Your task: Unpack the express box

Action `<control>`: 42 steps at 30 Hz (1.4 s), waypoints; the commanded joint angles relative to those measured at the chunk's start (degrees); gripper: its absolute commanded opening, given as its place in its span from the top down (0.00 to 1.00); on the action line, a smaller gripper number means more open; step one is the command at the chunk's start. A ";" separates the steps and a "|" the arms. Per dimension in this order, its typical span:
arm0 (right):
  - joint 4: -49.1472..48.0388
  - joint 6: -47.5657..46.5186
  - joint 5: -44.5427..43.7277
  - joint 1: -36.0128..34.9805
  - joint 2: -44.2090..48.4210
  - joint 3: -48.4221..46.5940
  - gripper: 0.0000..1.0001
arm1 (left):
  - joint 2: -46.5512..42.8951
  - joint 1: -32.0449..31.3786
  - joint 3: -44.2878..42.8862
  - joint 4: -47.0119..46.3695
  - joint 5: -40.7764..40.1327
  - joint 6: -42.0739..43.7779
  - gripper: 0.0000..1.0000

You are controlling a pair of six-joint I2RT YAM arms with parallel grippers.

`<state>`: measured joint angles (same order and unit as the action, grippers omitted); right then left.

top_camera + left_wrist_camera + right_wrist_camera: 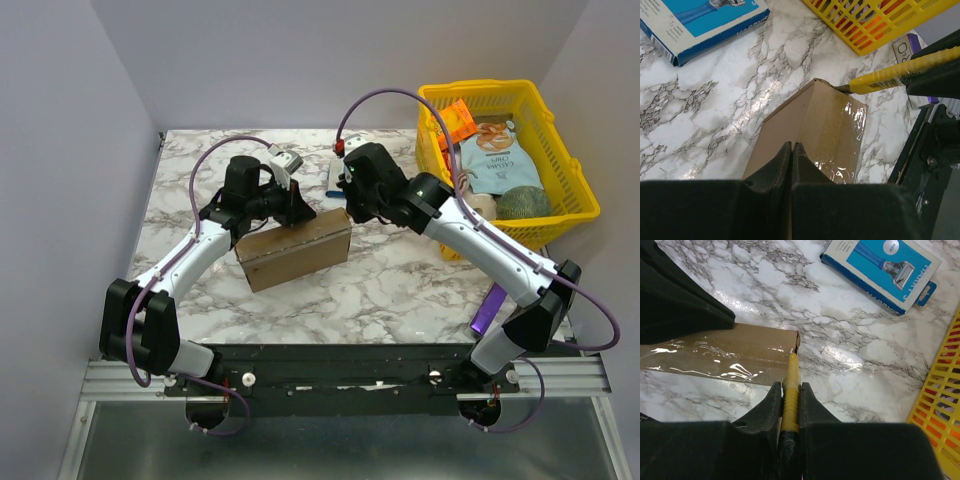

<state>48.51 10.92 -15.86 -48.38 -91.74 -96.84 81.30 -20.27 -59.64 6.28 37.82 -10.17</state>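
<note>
One knife (791, 367), clamped in the right gripper (790, 389), meets the box (293, 250) at its 2 o'clock corner; the left gripper (791, 148), closed on nothing, sits at its 12 o'clock edge.

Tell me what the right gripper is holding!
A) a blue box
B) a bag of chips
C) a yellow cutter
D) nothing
C: the right gripper is shut on the yellow cutter, whose tip sits at a corner of the brown express box.
</note>
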 commanded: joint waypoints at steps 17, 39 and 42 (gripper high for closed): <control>7.65 -0.28 13.22 -0.58 4.82 1.30 1.00 | 2.81 -0.29 3.39 6.20 -5.39 0.42 0.94; 2.47 -6.87 6.63 9.42 1.23 -5.46 1.00 | -2.36 1.90 -14.61 13.56 2.08 9.80 0.67; 0.71 -8.71 9.07 13.82 -3.95 -8.00 1.00 | -5.62 5.06 -18.75 24.80 7.66 23.41 0.88</control>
<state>51.51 4.82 -8.86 -39.92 -89.23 -101.80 81.14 -18.90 -72.44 17.65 39.05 -3.75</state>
